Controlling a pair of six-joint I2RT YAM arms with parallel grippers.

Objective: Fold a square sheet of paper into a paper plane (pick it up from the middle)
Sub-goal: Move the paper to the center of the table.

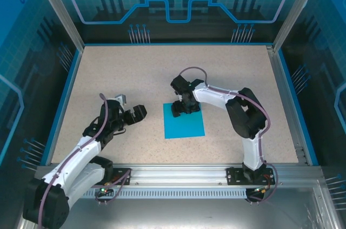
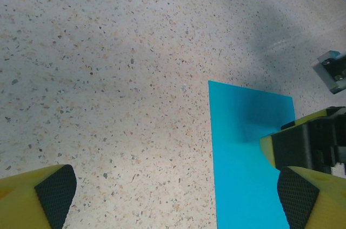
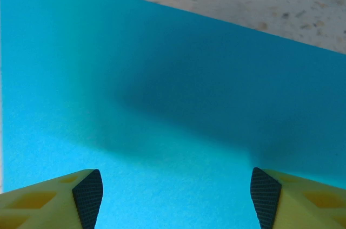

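On the table (image 1: 108, 77): square sheet of paper (image 1: 184, 123) flat | right fingers (image 3: 88, 196) spread over it | left fingers (image 2: 54, 194) spread wide

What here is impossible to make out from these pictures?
- Top view: far edge of the sheet of paper, under the right arm's jaws; contact unclear.
- Left wrist view: its near end, cut by the bottom edge.
- Right wrist view: its outline, cut off at bottom and right.
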